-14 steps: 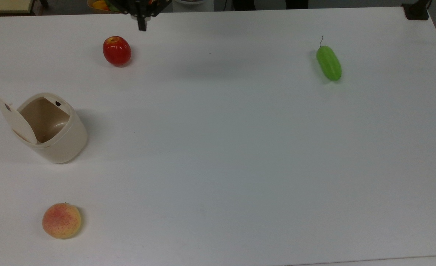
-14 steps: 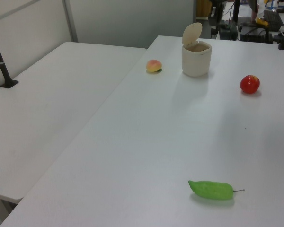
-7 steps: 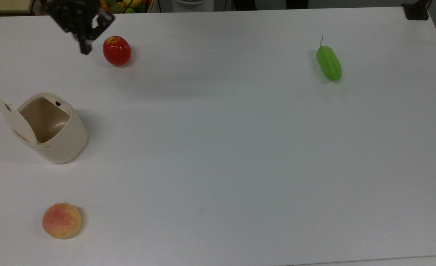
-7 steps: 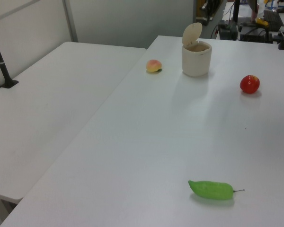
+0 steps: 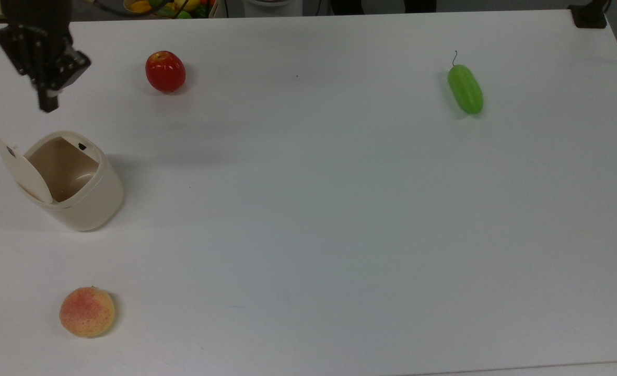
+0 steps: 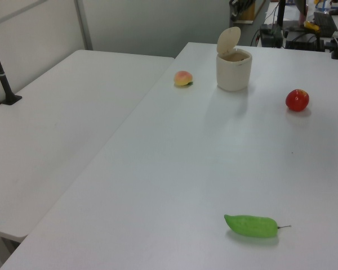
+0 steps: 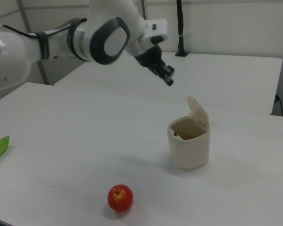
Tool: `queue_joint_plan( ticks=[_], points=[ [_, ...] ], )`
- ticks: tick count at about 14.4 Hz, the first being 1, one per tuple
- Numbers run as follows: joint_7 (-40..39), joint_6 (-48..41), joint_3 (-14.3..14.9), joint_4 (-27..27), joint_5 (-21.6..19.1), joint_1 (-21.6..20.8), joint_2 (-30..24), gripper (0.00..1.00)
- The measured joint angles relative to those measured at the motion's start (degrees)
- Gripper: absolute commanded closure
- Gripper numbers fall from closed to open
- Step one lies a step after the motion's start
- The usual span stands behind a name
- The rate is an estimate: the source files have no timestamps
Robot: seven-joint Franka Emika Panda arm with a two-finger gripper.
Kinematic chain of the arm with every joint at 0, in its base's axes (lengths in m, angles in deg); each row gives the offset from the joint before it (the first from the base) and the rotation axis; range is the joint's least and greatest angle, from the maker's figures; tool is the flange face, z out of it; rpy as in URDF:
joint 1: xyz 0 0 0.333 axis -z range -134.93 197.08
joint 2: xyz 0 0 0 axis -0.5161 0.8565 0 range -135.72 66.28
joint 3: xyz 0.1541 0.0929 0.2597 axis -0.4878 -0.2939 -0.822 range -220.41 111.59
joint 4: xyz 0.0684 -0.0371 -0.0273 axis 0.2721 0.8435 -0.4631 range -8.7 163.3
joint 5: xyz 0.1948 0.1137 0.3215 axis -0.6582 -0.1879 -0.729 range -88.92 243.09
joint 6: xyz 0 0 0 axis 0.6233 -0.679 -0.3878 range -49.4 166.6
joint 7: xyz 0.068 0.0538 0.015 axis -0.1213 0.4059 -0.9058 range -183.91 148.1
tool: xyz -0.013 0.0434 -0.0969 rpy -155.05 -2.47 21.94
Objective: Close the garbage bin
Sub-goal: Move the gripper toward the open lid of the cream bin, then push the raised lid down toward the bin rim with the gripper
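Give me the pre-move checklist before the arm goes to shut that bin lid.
1. Garbage bin upright on the table: ok.
2. Lid open, standing up from its hinge: ok, not yet closed.
3. Nothing visibly sticking out over the bin rim: ok.
4. Gripper apart from the bin, touching nothing: ok.
5. Apple, peach and cucumber well away from the bin: ok.
6. Finger state: closed, holding nothing.

Cream-beige garbage bin (image 5: 86,201), brownish inside; red apple (image 5: 165,71); green cucumber (image 5: 465,89); speckled orange-pink peach (image 5: 87,312); white table (image 5: 339,209)
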Motion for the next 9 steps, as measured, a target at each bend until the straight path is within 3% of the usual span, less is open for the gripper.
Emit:
queue_joint_plan(
  ticks=[9],
  points=[
    [0.91, 17.48, 0.01, -0.27, 0.00, 4.98, 7.31, 1.00]
  ],
)
